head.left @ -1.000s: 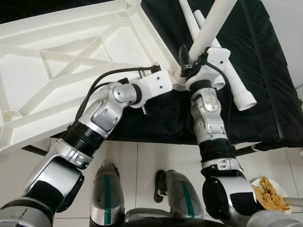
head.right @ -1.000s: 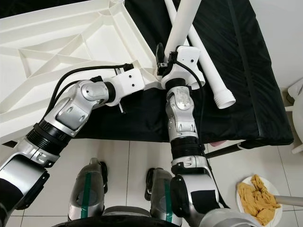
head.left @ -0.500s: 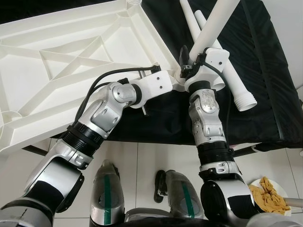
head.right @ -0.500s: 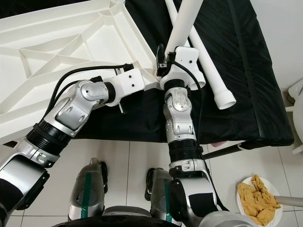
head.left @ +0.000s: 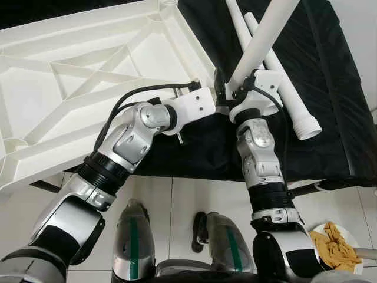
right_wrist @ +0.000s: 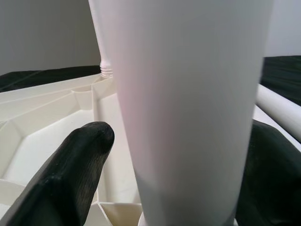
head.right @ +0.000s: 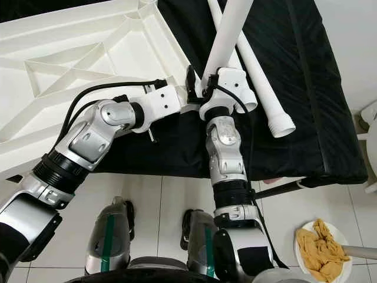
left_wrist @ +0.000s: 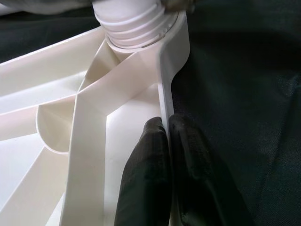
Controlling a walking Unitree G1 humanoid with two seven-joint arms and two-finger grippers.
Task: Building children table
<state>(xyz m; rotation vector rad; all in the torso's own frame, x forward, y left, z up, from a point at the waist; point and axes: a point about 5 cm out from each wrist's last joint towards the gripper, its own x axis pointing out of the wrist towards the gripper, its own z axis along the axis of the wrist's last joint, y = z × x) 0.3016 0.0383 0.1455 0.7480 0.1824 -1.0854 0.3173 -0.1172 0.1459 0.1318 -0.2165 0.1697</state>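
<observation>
While the upturned white tabletop (head.left: 88, 76) lies ribs-up across the black-covered bed (head.left: 330, 118), I have its near corner as my working point, with 2 spare legs (head.left: 277, 65) lying loose on the cover beside it. My left tool (left_wrist: 167, 155) is pinched shut on the thin rim wall of the tabletop, 1 finger on each face of the wall, just short of the corner socket (left_wrist: 141, 33). My right tool (head.left: 235, 94) has its fingers around the white leg (head.left: 259, 41) low on the shaft; the black fingers (right_wrist: 75, 160) sit on either side of the tube, though I cannot tell how firmly they press.

I judge the step in hand to be screwing this leg into the corner socket. The threaded end appears seated in the socket's mouth, and the leg stands about square to the tabletop. To do it well, I would keep the shaft upright while turning, or the threads may cross and jam. I would keep the left grip firm so the light tabletop cannot spin or slide on the cover, turn in short strokes, regripping low, and back off at any stiffness.
</observation>
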